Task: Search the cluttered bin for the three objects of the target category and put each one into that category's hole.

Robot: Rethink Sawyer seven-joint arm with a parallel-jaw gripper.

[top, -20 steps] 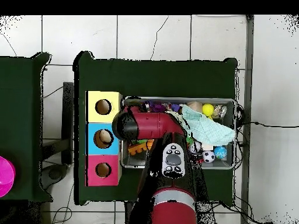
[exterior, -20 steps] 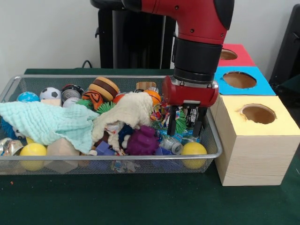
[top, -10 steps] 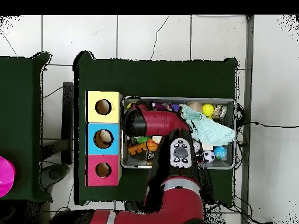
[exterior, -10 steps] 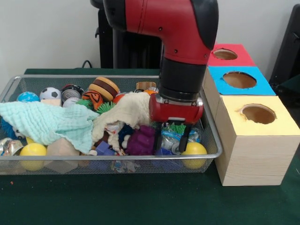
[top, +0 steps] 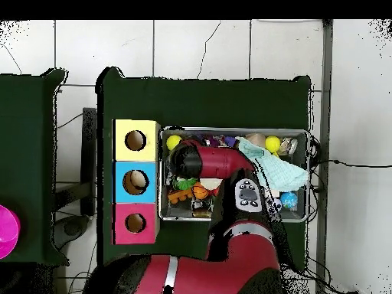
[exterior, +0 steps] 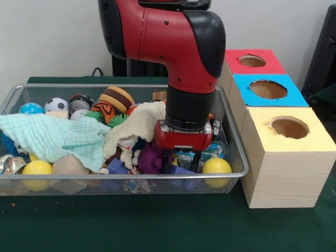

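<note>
The wire mesh bin (exterior: 121,176) is full of toys and cloths; it also shows in the overhead view (top: 230,130). My gripper (exterior: 181,160) is down inside the bin's right end, near the front rim. Its fingers (exterior: 195,163) stand apart, on either side of a blue-purple block that lies among the toys. I cannot tell whether they touch it. The blue-topped box's hole (exterior: 268,89) is to the right of the bin, between the red and yellow boxes; it also shows in the overhead view (top: 135,181).
A yellow ball (exterior: 217,166) lies just right of the gripper, a purple toy (exterior: 150,158) just left. A cream cloth (exterior: 143,124) and a mint cloth (exterior: 52,136) cover the middle and left. The yellow-topped box (exterior: 290,127) and the red-topped box (exterior: 252,60) flank the blue one.
My arm has swung left along the bin, away from the boxes, and the gripper has sunk lower among the toys. The yellow ball now shows clear of the gripper.
</note>
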